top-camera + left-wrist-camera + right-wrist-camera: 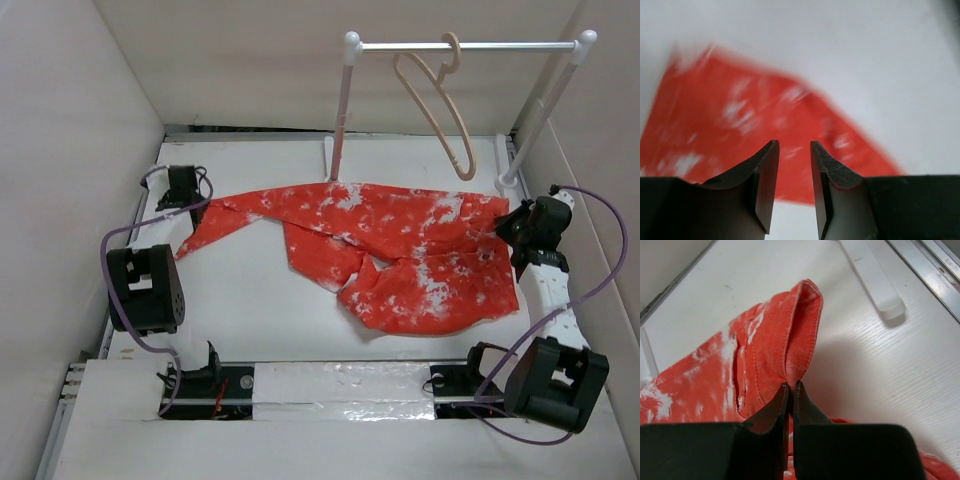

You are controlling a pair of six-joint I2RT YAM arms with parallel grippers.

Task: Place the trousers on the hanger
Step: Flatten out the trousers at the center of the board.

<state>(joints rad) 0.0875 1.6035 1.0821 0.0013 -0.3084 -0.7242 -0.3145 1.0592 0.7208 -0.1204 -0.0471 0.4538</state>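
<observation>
Right end effector (791,386) fingers fill the right wrist view's foreground, pinched tight on a seamed edge of the trousers (770,355); the top view cannot resolve this grip. Left end effector (792,146) shows a narrow gap holding nothing, with blurred red cloth beyond. From above, the trousers lie spread on the worktop (250,310), long axis 9 to 3 o'clock, leg ends toward 9, waist toward 3. The hanger (466,168) hangs from the rack rail (480,45) at 1 o'clock, apart from them.
</observation>
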